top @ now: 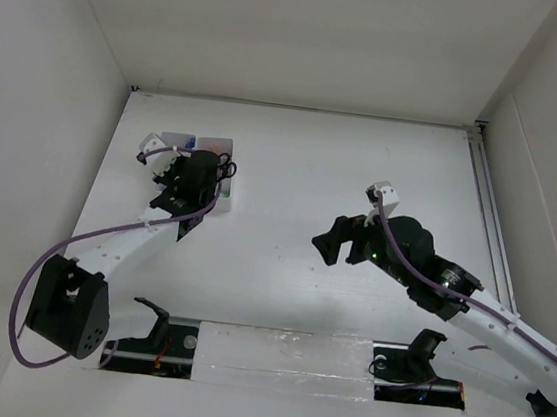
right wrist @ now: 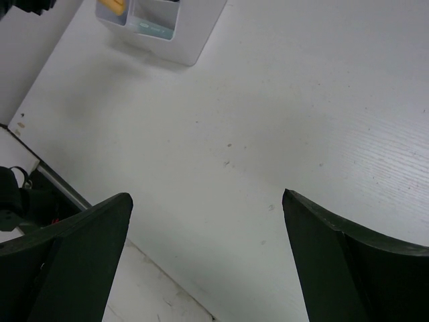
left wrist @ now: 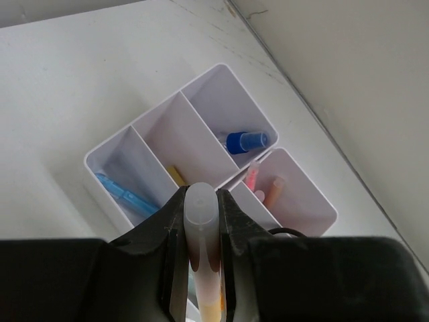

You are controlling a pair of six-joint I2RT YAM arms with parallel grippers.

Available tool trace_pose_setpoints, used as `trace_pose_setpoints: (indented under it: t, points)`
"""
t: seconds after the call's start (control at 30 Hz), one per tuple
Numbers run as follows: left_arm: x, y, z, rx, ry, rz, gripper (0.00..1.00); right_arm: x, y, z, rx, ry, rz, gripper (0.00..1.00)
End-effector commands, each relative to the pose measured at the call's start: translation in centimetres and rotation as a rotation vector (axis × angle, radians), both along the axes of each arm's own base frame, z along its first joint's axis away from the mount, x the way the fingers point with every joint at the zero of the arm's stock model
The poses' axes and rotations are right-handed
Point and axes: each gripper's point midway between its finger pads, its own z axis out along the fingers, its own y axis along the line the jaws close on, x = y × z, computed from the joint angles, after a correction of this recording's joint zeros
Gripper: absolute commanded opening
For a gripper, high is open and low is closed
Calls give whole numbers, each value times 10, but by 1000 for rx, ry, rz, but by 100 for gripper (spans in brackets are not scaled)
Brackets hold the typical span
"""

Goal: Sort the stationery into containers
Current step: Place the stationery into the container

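My left gripper (left wrist: 201,196) is shut on a stubby orange marker (left wrist: 202,228) with a clear cap and holds it upright just above the white six-compartment organizer (left wrist: 134,127). The compartments hold a blue marker (left wrist: 124,195), a small yellow piece (left wrist: 175,176), a blue-capped bottle (left wrist: 247,141), thin pink pens (left wrist: 251,178) and a pale orange stick (left wrist: 273,191). A black loop, perhaps the scissors (left wrist: 289,233), shows at the near edge. In the top view the left gripper (top: 197,174) covers most of the organizer (top: 213,145). My right gripper (top: 330,243) is open and empty above bare table (right wrist: 208,201).
The organizer also shows in the right wrist view (right wrist: 184,40), far up and to the left. White walls close in the table at the back and on both sides. The arm bases and a clear strip (top: 282,355) lie along the near edge.
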Motion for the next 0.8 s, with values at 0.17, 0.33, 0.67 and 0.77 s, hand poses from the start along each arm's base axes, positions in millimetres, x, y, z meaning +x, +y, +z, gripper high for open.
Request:
trace_pose_setpoints:
  t: [0.17, 0.33, 0.67, 0.77]
  points:
    - [12, 3, -12, 0, -29, 65, 0, -18, -9, 17, 48, -14, 37, 100]
    - [16, -7, -17, 32, -16, 71, 0, -20, -11, 22, 58, -22, 37, 100]
    - [24, -14, -27, 15, -40, 71, 0, -23, -10, 32, 70, -36, 61, 100]
    - [26, -15, -24, 11, -54, 70, 0, -25, -9, 32, 72, -34, 70, 100]
